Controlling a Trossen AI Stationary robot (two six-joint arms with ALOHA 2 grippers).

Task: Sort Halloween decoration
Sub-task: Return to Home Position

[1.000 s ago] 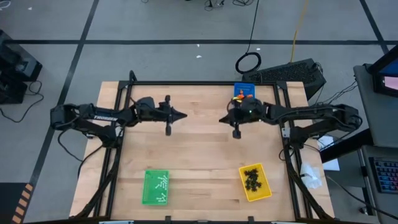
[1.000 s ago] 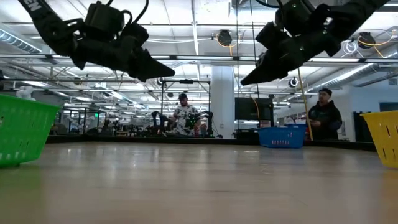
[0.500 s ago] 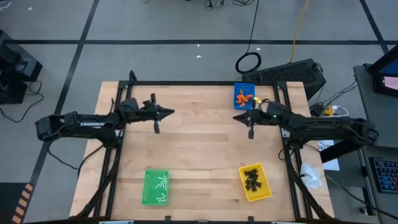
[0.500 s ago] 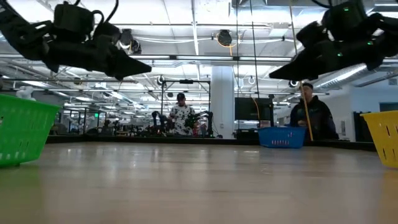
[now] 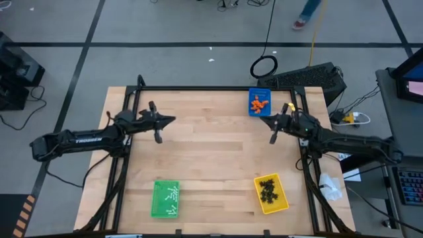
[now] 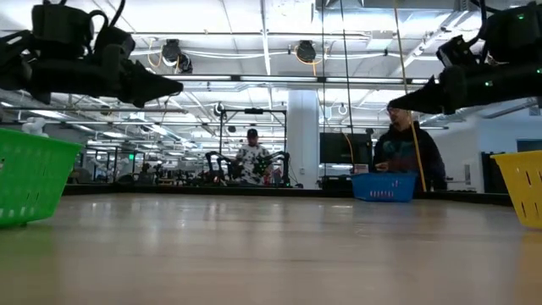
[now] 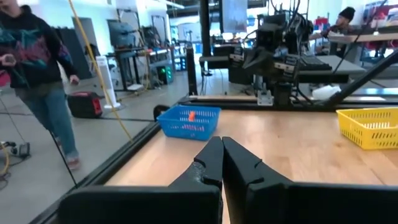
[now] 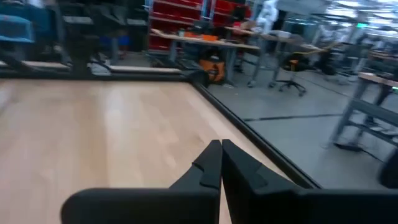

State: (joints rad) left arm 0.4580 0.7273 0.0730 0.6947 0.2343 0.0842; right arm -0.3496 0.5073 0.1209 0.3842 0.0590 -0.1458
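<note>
Nearest to me, at the front edge of the table [image 5: 211,158], stand two trays well apart. The green tray [image 5: 158,209] holds the white bones [image 5: 172,193], and the yellow tray [image 5: 277,206] holds the black spiders [image 5: 268,190].

Behind them the wood looks bare. The trinkets are so tiny that one could perhaps escape me from the top camera.

Further back, both arms hang high above the table, each on its own side. The left gripper [image 5: 170,120] is clenched on nothing; its fingers [image 7: 208,165] press together. The right gripper [image 5: 264,118] is the same, with its fingers [image 8: 208,165] closed and empty.

At the far edge, just beside the right gripper, the blue tray [image 6: 385,188] contains the orange lumps [image 5: 258,102]. Beyond the table a person [image 6: 406,152] stands in the room.

I judge the sorting finished, and the step in hand is the return to rest. The next move only asks me to fold each arm back while keeping the right one off the blue tray.
</note>
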